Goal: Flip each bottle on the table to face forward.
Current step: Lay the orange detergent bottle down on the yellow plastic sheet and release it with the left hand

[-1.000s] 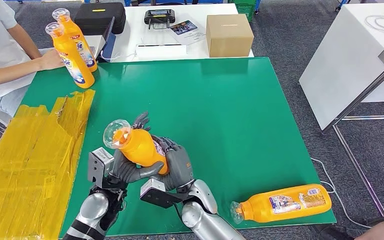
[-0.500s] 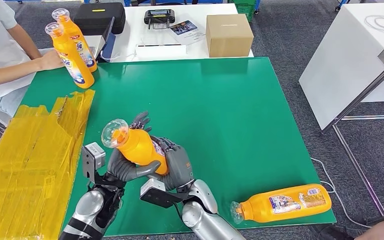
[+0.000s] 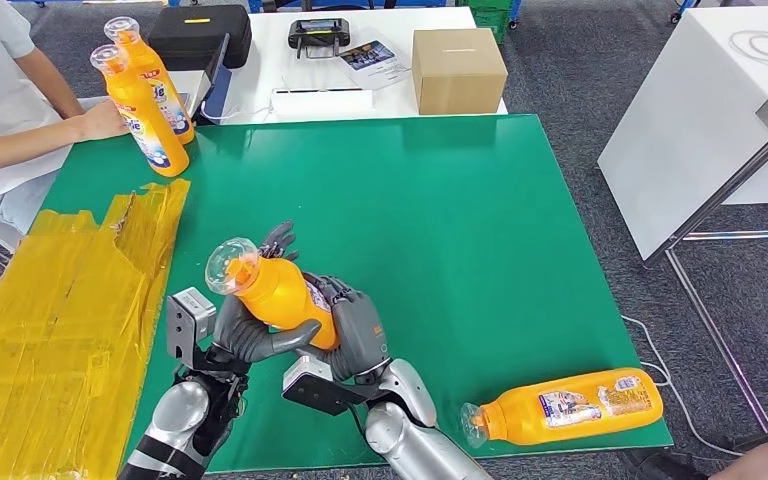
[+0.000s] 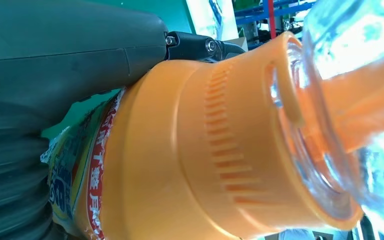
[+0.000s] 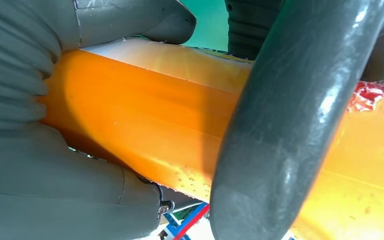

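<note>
Both hands, left hand (image 3: 250, 335) and right hand (image 3: 355, 330), gripped one bottle (image 3: 275, 295) above the table's (image 3: 480, 220) near edge, holding it still. A second bottle (image 3: 565, 405) lay sideways nearby. Two bottles (image 3: 145, 100) stood far left beside a person's hand (image 3: 100, 120).

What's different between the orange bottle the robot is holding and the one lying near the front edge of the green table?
The held bottle is lifted off the green table, gripped by the left hand and right hand; the lying bottle rests on its side, untouched. The held bottle tilts with its clear cap up and to the left; the lying bottle's cap points sideways along the table edge. Both are orange with clear caps and labels.
</note>
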